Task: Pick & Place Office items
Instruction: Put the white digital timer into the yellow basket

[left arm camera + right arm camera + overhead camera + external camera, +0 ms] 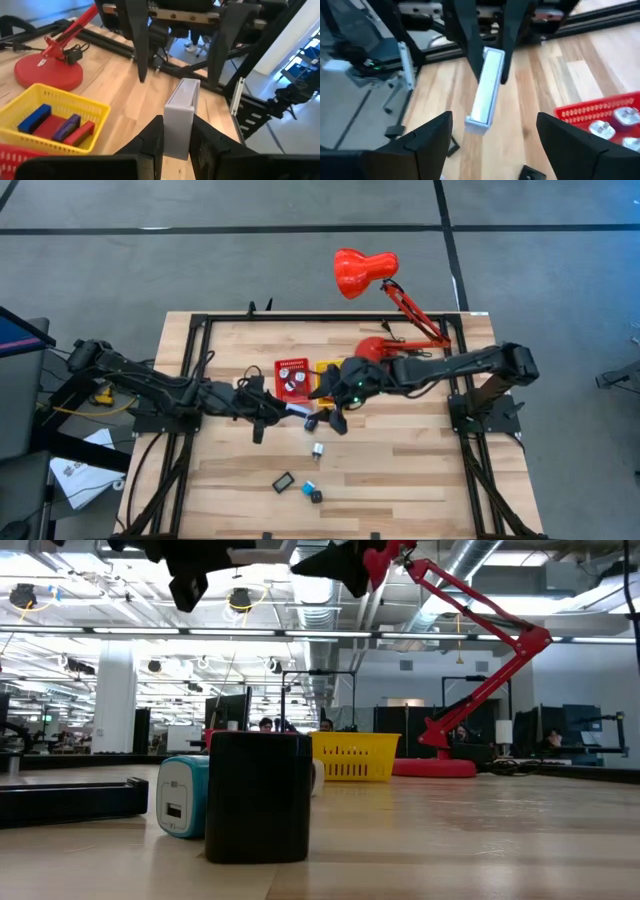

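My left gripper [177,142] is shut on a white-grey oblong block [180,112], held above the table's middle [296,410]. My right gripper [492,142] is open and faces it from the table's right. Its fingers stand apart on either side of the block's free end [479,122] and touch nothing. The red bin [292,378] holds white plugs [620,120]. Blue, red and purple pieces lie in the yellow bin [50,122]. Loose on the near table are a black cube [258,795], a light blue charger [182,795], a small white piece [318,449] and a flat black piece [284,481]. My left gripper pinches the white-grey block between its two fingers [152,140], which bear on its two broad sides [176,135] near one end. The fingers come level from the table's left and lie along the block. The block is lifted clear, and its free end [187,87] points at the right gripper.
A big red desk lamp [365,272] stands on its round base [375,348] at the far right of the table, its arm slanting overhead [480,610]. A black frame rail [330,320] runs along the far edge. Bare wood lies right of the loose pieces [400,470].
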